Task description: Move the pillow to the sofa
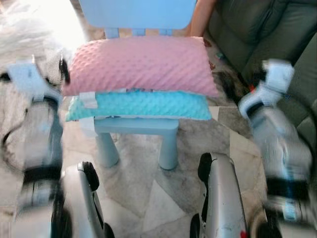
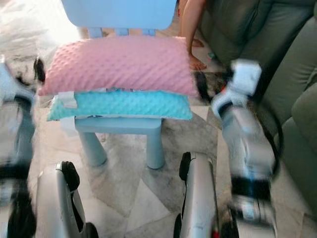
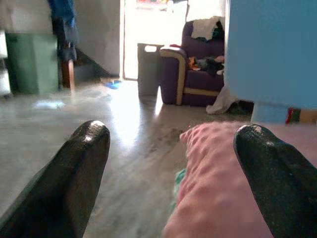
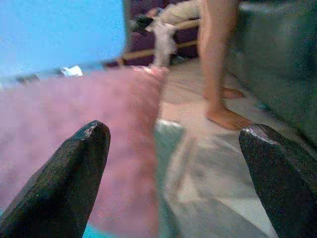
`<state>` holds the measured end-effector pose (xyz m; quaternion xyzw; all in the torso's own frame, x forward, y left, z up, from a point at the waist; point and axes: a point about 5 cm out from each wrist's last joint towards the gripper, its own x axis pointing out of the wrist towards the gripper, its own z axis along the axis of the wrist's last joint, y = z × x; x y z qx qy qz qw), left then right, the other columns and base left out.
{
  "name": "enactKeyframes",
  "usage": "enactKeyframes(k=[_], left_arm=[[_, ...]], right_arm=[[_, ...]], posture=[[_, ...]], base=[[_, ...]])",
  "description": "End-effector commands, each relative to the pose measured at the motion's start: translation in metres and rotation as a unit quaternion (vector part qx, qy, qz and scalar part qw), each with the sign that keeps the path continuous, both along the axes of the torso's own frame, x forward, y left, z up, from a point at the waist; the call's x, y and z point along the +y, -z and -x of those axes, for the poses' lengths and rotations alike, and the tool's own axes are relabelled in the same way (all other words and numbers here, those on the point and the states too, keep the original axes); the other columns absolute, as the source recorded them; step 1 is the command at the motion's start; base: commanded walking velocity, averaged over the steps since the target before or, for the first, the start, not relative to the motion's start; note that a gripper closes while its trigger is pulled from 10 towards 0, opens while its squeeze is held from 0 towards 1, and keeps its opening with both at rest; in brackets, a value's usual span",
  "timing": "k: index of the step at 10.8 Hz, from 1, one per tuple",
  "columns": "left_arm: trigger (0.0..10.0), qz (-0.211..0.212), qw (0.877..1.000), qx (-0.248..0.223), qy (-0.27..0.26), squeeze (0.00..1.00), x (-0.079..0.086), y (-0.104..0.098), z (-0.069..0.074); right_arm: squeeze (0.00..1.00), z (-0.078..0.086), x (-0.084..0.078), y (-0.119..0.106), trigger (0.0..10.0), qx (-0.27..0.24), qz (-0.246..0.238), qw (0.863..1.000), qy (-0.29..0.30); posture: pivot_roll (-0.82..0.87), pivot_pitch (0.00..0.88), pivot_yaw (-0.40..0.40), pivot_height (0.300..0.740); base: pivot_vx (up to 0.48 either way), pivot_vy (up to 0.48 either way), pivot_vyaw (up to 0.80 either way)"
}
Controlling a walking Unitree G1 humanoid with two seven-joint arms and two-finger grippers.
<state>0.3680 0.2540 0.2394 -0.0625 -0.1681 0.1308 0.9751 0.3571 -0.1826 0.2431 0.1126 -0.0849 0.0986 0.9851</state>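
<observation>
A pink dimpled pillow [image 1: 138, 62] lies on top of a teal pillow [image 1: 143, 105], both stacked on the seat of a small light-blue chair [image 1: 138, 126]. My left gripper [image 3: 171, 134] is open at the pink pillow's left end, with one black finger [image 1: 63, 69] close beside the corner. At the pillow's right end my right gripper [image 4: 173, 131] is open too, the pink edge [image 4: 99, 119] lying to the left of its fingers. Neither holds anything. The dark green sofa [image 1: 277, 34] stands to the right.
A person's bare leg and foot [image 2: 193, 49] stand between the chair's back right and the sofa. Tiled floor [image 1: 148, 188] lies before the chair. Farther off in the left wrist view are a purple armchair [image 3: 195, 74] and a green bin [image 3: 32, 62].
</observation>
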Motion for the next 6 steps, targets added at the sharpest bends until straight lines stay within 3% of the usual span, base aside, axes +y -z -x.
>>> enactKeyframes(k=[1, 3, 4, 6], left_arm=[[10.0, 0.020, 1.000, -0.007, -0.007, 0.00, 0.006, -0.007, -0.004], [10.0, 0.076, 0.997, -0.013, 0.020, 0.00, 0.002, -0.021, -0.018], [10.0, 0.143, 0.989, -0.003, 0.042, 0.00, 0.001, -0.024, -0.027], [10.0, 0.188, 0.979, 0.018, 0.080, 0.00, -0.002, -0.024, -0.035]], right_arm=[[0.00, -0.007, 0.003, -0.011, 10.0, -0.020, -0.013, 1.000, -0.010], [0.00, -0.027, 0.020, -0.029, 10.0, -0.032, -0.033, 0.998, -0.049], [0.00, -0.038, 0.028, -0.031, 10.0, -0.019, -0.041, 0.996, -0.075], [0.00, -0.049, 0.035, -0.030, 10.0, 0.001, -0.034, 0.994, -0.107]], posture=[[-0.20, 0.176, -0.016, 0.306], [-0.18, 0.231, -0.030, 0.306], [-0.16, 0.268, -0.035, 0.306], [-0.14, 0.332, -0.030, 0.306]], base=[[0.000, 0.000, 0.00], [0.000, 0.000, 0.00], [0.000, 0.000, 0.00], [0.000, 0.000, 0.00]])
